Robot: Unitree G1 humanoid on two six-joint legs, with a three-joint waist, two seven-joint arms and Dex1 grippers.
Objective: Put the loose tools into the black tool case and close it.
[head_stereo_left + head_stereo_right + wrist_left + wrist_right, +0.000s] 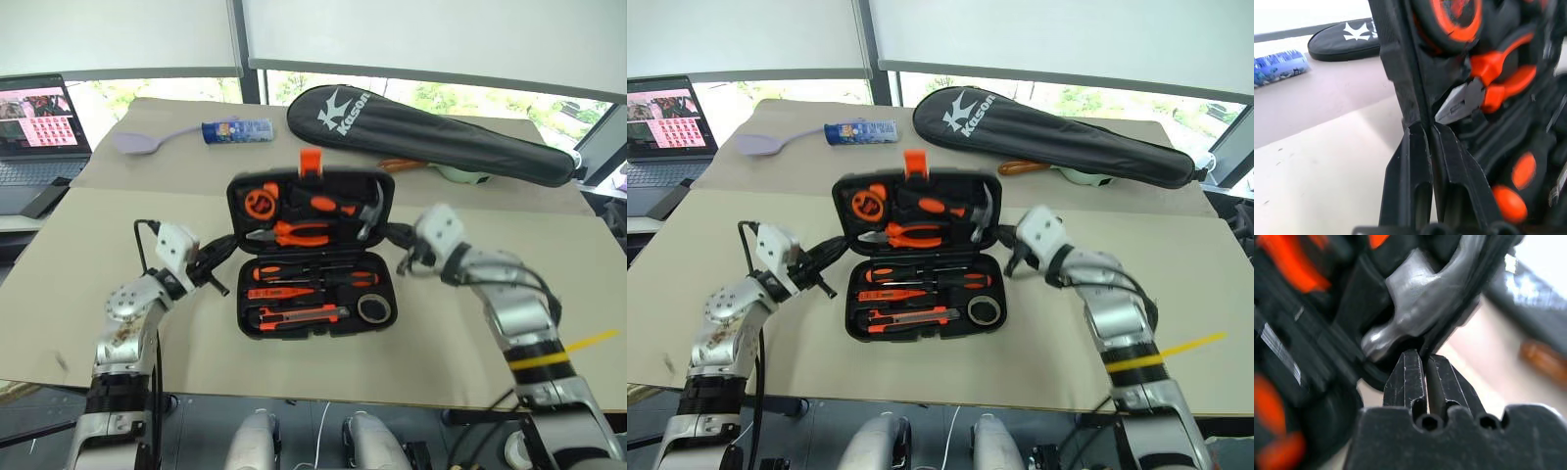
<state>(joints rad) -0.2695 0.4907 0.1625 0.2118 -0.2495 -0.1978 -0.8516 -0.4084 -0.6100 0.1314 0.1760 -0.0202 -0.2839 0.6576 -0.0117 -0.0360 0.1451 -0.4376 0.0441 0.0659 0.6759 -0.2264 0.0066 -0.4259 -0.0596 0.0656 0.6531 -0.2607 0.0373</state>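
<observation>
Already the screwdrivers (312,273), knife (299,315) and tape roll (373,308) sit in the black tool case (312,257) mid-table, its lid half raised, the left gripper (219,257) and right gripper (399,235) pinched onto the lid's side edges, closing remaining.

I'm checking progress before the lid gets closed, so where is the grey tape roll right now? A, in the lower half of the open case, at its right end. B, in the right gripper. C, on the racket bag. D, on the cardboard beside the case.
A: the tape roll sits in a recess at the right end of the open case's lower half, beside the knife.
</observation>
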